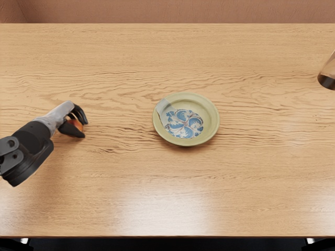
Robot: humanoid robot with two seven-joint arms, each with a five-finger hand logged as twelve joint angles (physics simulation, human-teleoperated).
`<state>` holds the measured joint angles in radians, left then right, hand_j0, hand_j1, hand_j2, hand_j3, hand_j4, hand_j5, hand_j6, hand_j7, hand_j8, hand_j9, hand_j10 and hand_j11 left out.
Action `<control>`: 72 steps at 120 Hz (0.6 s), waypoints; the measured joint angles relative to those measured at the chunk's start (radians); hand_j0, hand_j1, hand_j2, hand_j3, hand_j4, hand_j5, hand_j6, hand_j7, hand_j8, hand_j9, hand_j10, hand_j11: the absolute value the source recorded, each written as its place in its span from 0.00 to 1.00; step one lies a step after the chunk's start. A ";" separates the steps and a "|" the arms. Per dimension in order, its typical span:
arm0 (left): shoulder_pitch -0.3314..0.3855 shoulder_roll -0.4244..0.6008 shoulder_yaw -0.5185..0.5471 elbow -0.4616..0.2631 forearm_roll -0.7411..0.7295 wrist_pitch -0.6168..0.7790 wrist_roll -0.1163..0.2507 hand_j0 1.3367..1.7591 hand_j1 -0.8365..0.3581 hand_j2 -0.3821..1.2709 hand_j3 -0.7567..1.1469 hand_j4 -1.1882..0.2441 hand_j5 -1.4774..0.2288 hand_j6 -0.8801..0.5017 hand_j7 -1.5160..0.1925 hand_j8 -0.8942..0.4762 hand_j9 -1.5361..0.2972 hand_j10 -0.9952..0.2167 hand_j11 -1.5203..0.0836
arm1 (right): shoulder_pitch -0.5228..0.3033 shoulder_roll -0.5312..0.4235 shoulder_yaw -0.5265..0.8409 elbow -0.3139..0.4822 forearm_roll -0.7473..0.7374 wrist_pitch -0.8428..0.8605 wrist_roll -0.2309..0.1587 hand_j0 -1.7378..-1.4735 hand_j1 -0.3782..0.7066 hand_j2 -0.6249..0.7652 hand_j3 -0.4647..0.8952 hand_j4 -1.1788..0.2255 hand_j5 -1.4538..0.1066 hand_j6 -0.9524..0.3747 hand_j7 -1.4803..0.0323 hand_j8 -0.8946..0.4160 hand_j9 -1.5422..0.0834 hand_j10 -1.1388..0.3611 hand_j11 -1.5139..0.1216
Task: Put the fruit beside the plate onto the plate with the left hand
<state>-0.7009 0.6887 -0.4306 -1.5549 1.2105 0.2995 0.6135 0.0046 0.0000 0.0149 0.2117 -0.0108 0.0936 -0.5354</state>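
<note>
Orange-red fruit (77, 125) sits inside my left hand (65, 117), far out on the left of the table (157, 198). My black fingers (79, 114) are curled around it from above and from the near side, so only a small patch of its skin shows between them. I am gripping it. Whether it rests on the wood or is lifted a little off it, I cannot tell from this slant. The grey back of my hand faces up and my dark forearm runs down to the picture's left edge.

The plate (209, 112) lies near the middle of the table, well apart from the fruit and to its right. It is round, with a pale yellow-green rim and a blue flower pattern in its centre. A pale patch lies over its upper left part; I cannot say what that is. Nothing lies on the plate, so the fruit is not yet there.

A brownish see-through glass with a dark base stands at the right edge, toward the far side of the table. My right arm is not in view.

The table is light wood with strong wavy grain. A reddish-brown wall runs behind its far edge.
</note>
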 joint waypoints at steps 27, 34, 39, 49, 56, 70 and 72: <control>-0.086 -0.017 -0.009 -0.068 -0.003 -0.001 0.001 0.72 0.45 0.33 0.38 0.25 0.17 0.22 0.21 0.37 0.20 0.39 0.22 | 0.004 0.000 0.000 0.000 0.001 0.000 0.000 0.30 0.03 0.45 0.34 0.84 0.93 0.72 0.98 0.68 0.95 0.76 0.93; -0.088 -0.023 -0.013 -0.079 -0.003 -0.001 0.001 0.72 0.46 0.33 0.38 0.25 0.17 0.22 0.21 0.36 0.20 0.39 0.22 | 0.005 0.000 0.000 0.000 0.000 0.000 0.000 0.30 0.03 0.45 0.34 0.84 0.93 0.72 0.98 0.68 0.95 0.76 0.93; -0.096 -0.035 -0.020 -0.088 -0.003 -0.001 0.001 0.72 0.47 0.32 0.39 0.25 0.17 0.22 0.21 0.36 0.20 0.39 0.21 | 0.005 0.000 0.000 0.001 0.001 0.000 0.000 0.30 0.03 0.45 0.34 0.84 0.93 0.72 0.98 0.68 0.95 0.76 0.93; -0.118 -0.068 -0.029 -0.098 -0.005 -0.002 0.001 0.72 0.48 0.33 0.39 0.25 0.16 0.21 0.21 0.35 0.20 0.38 0.21 | 0.006 0.000 0.000 0.003 0.001 0.000 0.000 0.30 0.03 0.45 0.34 0.84 0.93 0.72 0.98 0.68 0.95 0.76 0.93; -0.129 -0.084 -0.031 -0.102 -0.005 -0.003 0.001 0.72 0.48 0.34 0.39 0.25 0.16 0.21 0.21 0.35 0.20 0.39 0.21 | 0.006 0.000 0.000 0.004 0.001 0.000 0.000 0.30 0.03 0.45 0.34 0.84 0.93 0.72 0.98 0.68 0.95 0.76 0.93; -0.166 -0.117 -0.033 -0.104 -0.005 -0.007 0.002 0.72 0.49 0.32 0.39 0.25 0.15 0.20 0.21 0.35 0.20 0.37 0.21 | 0.006 0.000 0.000 0.004 0.000 0.000 0.001 0.30 0.03 0.45 0.34 0.84 0.93 0.72 0.98 0.68 0.95 0.76 0.93; -0.169 -0.122 -0.034 -0.104 -0.005 -0.008 0.002 0.72 0.48 0.33 0.39 0.25 0.15 0.20 0.21 0.34 0.19 0.37 0.21 | 0.006 0.000 0.000 0.004 0.000 0.000 0.001 0.30 0.03 0.45 0.34 0.84 0.93 0.72 0.98 0.68 0.95 0.76 0.93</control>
<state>-0.8701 0.5664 -0.4642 -1.6591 1.2053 0.2914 0.6152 0.0107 0.0000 0.0153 0.2155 -0.0105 0.0936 -0.5344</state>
